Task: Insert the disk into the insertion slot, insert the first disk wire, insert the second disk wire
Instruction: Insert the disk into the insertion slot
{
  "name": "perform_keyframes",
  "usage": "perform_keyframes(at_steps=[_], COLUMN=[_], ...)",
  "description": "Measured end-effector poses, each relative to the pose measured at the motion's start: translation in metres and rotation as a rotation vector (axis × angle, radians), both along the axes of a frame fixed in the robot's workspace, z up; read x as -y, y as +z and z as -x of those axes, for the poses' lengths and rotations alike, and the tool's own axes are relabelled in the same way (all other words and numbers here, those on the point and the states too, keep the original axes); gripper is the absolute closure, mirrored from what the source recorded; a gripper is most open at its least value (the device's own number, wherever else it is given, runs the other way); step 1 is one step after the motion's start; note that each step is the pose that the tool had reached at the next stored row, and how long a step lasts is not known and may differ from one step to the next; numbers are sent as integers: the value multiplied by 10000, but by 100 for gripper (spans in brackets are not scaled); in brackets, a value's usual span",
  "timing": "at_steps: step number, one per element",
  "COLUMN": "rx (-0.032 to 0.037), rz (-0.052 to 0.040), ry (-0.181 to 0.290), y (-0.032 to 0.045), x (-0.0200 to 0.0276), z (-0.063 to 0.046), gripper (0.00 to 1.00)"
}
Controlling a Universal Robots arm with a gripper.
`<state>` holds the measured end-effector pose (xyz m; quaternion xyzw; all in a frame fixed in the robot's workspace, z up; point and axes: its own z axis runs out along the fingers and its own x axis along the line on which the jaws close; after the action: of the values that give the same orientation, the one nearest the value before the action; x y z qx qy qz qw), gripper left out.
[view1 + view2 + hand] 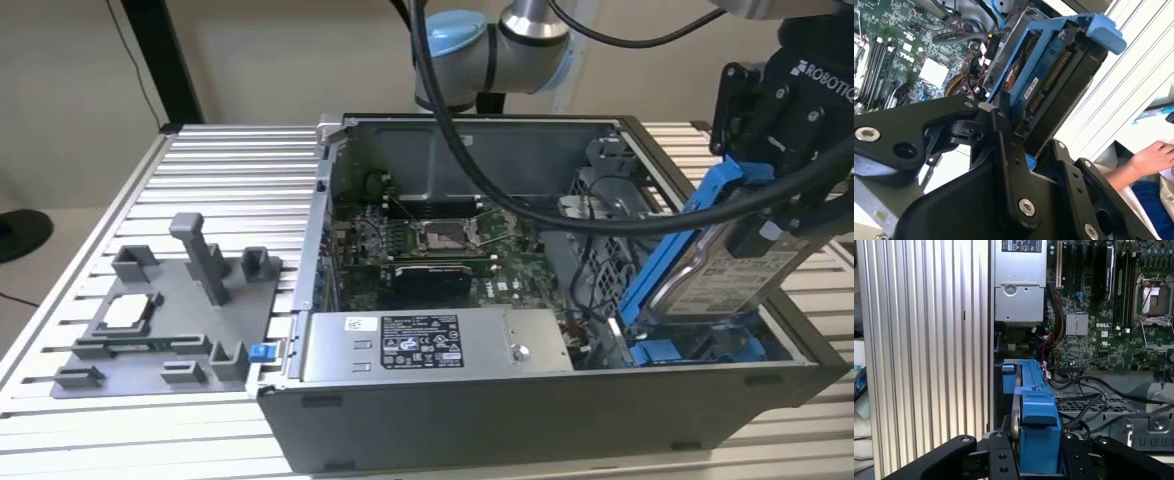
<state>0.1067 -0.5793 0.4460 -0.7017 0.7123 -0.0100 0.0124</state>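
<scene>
Exterior view: my fingers [801, 200] clamp the tilted disk [731, 270], its lower end at the insertion slot [694, 350] of the computer case [534, 420].

On the slatted metal table [227, 170] I saw the open computer case [534, 425], its green motherboard [514, 272] bare, a grey labelled power-supply box [434, 345] along its near wall. A grey parts fixture [167, 320] sat apart, toward the exterior view's left.
</scene>
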Motion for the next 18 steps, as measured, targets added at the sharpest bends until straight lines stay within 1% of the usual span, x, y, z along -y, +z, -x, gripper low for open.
perform_keyframes(at_steps=[4,8,12,15,18], rx=[127,235,305,332,373], rz=[-31,-72,-134,-206,-253], ry=[0,0,0,-1,-2], y=[-44,-85,-129,-161,-195], x=[-3,-9,-10,-10,-10], z=[0,0,0,0,0], gripper=[100,100,100,100,100])
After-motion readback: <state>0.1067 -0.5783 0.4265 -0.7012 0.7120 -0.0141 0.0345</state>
